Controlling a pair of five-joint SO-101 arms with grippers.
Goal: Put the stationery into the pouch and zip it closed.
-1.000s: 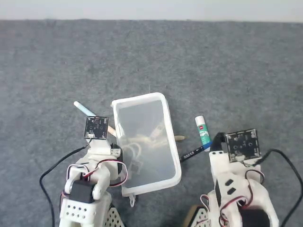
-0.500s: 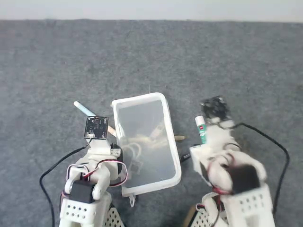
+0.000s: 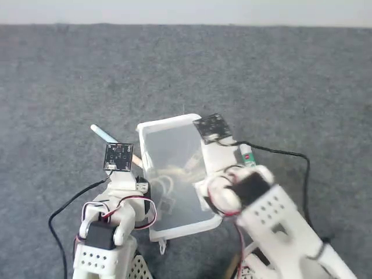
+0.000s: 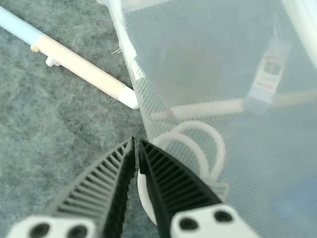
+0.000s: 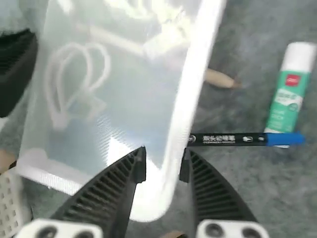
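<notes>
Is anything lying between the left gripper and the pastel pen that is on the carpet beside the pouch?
Nothing visible does. In the left wrist view, bare carpet separates the left gripper from the pastel pen. The pouch has its edge alongside that path, close to the pen's white end, not across it.

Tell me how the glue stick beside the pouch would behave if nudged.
The glue stick is a round tube lying on its side, so it would probably roll. The fuzzy grey mat may slow it. Its smooth plastic body looks rigid, possibly slippery to grip.
</notes>
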